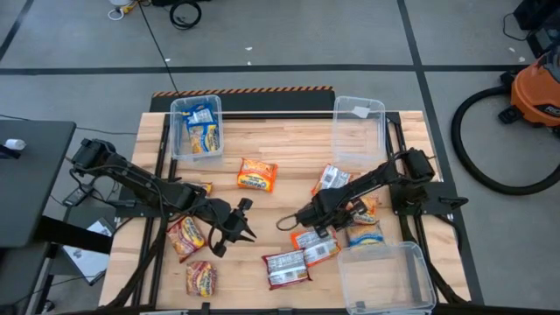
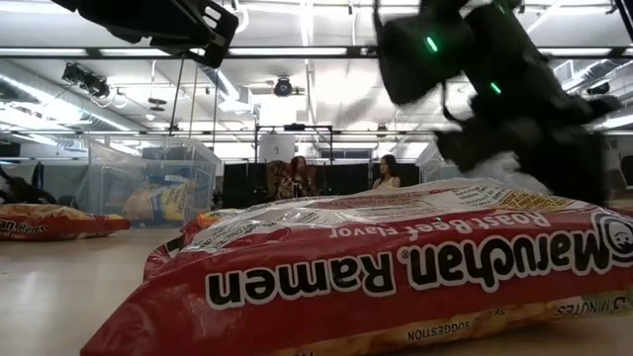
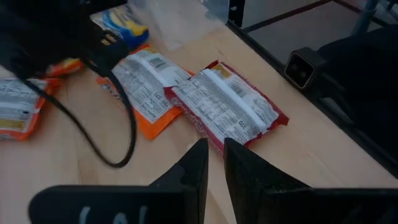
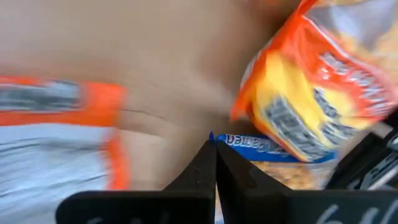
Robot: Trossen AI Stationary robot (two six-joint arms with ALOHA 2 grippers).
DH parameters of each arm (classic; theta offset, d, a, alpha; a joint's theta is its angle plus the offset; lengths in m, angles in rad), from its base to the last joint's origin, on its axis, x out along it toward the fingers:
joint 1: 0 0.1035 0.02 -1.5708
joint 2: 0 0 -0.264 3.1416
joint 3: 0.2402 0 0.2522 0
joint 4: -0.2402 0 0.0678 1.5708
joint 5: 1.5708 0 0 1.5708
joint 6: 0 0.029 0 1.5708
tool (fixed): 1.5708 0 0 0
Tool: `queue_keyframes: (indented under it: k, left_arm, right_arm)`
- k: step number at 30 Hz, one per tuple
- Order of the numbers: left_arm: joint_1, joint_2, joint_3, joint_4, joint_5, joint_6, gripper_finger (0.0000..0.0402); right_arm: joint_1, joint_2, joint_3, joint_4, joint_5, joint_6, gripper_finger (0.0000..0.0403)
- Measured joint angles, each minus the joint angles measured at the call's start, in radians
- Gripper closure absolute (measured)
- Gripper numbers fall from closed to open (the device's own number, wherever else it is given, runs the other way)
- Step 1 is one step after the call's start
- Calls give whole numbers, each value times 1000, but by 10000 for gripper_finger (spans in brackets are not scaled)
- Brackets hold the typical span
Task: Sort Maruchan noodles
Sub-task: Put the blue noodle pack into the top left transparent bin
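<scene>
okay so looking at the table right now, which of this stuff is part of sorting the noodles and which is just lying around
Part of the job:
- ramen packets scattered on the table, e.g. the orange packet and the red packet
- packets already in the far-left bin
- two more clear bins
- left hand, right hand

Just lying about:
- orange shop vacuum on the floor
- floor cables

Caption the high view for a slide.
Both grippers, left and right, over scattered ramen packets; blue packets in far-left bin.
</scene>
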Motion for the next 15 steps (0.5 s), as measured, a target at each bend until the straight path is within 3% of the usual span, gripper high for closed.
queue_keyframes:
  k: [6,9,11,15]
  left_arm:
    - [1,0,0,-16,-129,7,345]
    - [1,-9,-1,-28,-138,9,345]
    - [0,-11,-1,-33,-138,9,345]
    - [4,-46,0,-206,-138,-4,345]
  right_arm:
    - [-25,-10,259,-121,193,-50,399]
    - [-43,-11,365,-115,301,-93,400]
    - [-55,-13,408,-98,371,-131,400]
    - [-80,-12,420,-27,437,-217,400]
